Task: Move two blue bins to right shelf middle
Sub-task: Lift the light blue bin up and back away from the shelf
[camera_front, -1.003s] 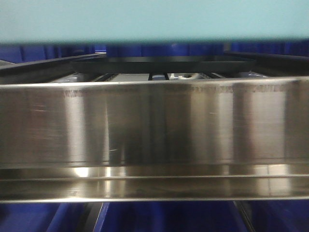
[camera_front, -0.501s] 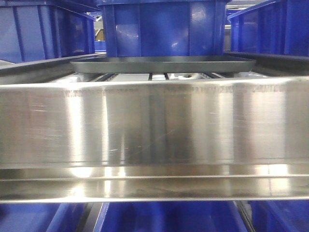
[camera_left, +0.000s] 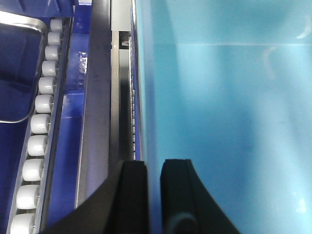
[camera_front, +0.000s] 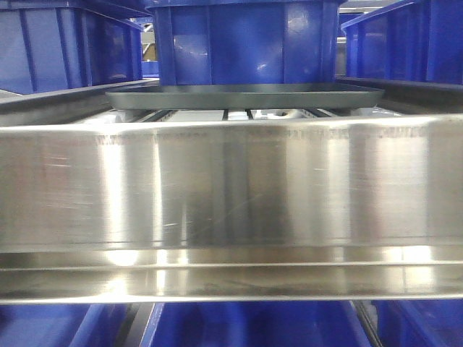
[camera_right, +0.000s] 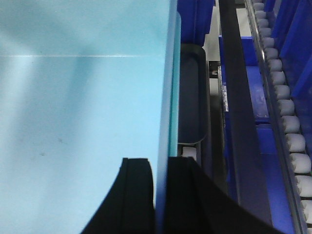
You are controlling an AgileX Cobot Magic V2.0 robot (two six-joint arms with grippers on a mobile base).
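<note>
Nearest the wrist cameras, the left end effector (camera_left: pixel 153 168) is seen almost closed, its two dark fingers clamped on either side of the left wall of a pale blue bin (camera_left: pixel 229 122). The right end effector (camera_right: pixel 159 165) is closed in the same way on the opposite wall. The bin is carried between the two arms over the rack's white rollers (camera_left: pixel 41 102), and none of it is caught by the front camera — it is judged to be held above that view.

For the placement to be done well, both walls should be held level, the brushed-steel front lip (camera_front: pixel 231 188) of the shelf cleared fully, and the bin lowered evenly with the grip not eased until it is seated.

What shows of the bin's inside is bare; whether a second bin is nested under it cannot be told. A dark tray (camera_right: pixel 191 92), apparently empty, lies lower down just beside the right wall — it could be fouled on the way down. Furthest back, dark blue bins (camera_front: pixel 246 43) stand behind the tray, their contents hidden.
</note>
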